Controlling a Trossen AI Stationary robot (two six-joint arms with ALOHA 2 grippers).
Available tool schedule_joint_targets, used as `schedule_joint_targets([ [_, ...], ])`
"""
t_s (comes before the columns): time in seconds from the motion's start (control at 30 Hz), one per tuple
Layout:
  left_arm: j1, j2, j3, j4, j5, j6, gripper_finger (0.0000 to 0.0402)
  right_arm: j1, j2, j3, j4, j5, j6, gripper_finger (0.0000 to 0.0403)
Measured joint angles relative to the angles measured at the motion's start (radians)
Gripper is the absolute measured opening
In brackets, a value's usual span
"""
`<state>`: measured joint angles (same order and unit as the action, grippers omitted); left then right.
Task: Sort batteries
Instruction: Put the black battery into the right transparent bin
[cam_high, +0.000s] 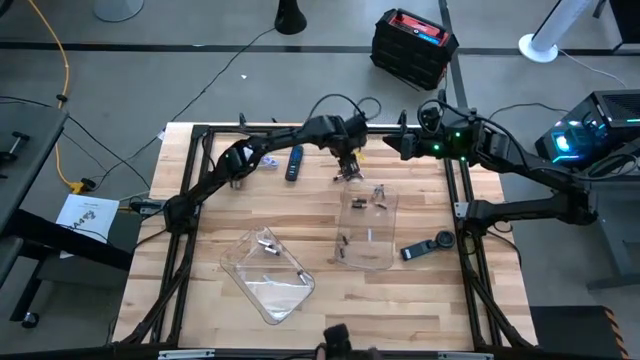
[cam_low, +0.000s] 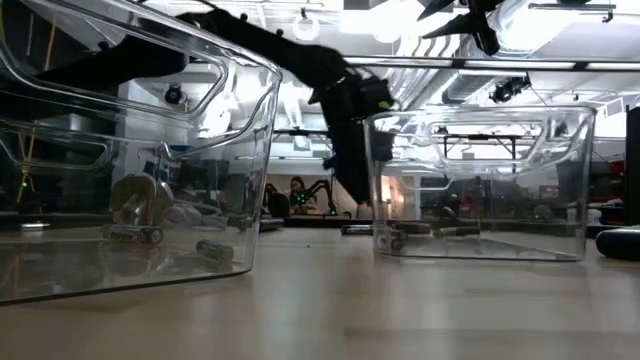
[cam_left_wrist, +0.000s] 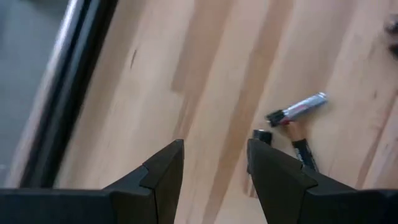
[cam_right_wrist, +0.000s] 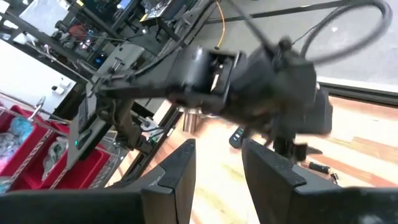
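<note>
My left gripper (cam_left_wrist: 214, 163) hangs open above the wooden table near its far edge (cam_high: 349, 170), fingers slanting down, nothing between them. A silvery battery (cam_left_wrist: 300, 107) with a black end lies on the wood beside it. A dark battery (cam_left_wrist: 303, 153) lies right beside one finger, partly hidden by it. More batteries lie in the clear tray at the right (cam_high: 368, 228) and in the clear tray at the left (cam_high: 268, 275). My right gripper (cam_right_wrist: 217, 167) waits open, raised over the far right of the table (cam_high: 392, 143), and looks at the left arm's wrist.
A dark bar-shaped remote (cam_high: 294, 163) lies left of my left gripper. Another dark gadget (cam_high: 428, 248) lies right of the right tray. A black frame rail (cam_left_wrist: 68, 93) runs along the table's far edge. Bare wood lies between the trays and toward the near edge.
</note>
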<state>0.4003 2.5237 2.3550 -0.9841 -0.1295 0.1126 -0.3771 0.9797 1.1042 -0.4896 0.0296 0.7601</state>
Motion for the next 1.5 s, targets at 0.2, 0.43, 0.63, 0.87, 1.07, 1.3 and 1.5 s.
schedule_joint_targets([
  [0.2,0.053,-0.007,0.0,-0.006,0.126,-0.081,0.017,0.0,0.012,0.0,0.0,0.0,0.0,0.0126],
  [0.43,0.059,0.01,0.001,-0.048,0.146,-0.059,0.017,0.0,0.015,0.0,0.0,-0.003,0.002,0.0126],
  [0.63,0.08,0.016,0.001,-0.261,0.135,-0.022,0.017,0.0,0.015,0.0,0.0,-0.005,0.0,0.0126],
  [0.87,0.062,0.016,0.001,-0.375,0.119,0.173,0.017,-0.002,0.015,0.0,0.0,-0.006,-0.003,0.0126],
  [1.07,0.024,0.011,0.001,-0.265,0.215,0.211,0.017,0.007,0.015,0.0,0.0,-0.008,-0.001,0.0126],
  [1.3,-0.015,0.011,0.001,-0.131,0.154,0.282,0.017,0.012,0.015,0.0,0.0,-0.008,-0.001,0.0126],
  [1.5,0.009,0.014,-0.003,-0.006,0.073,0.189,0.017,0.012,0.015,0.0,-0.001,-0.008,-0.001,0.0126],
])
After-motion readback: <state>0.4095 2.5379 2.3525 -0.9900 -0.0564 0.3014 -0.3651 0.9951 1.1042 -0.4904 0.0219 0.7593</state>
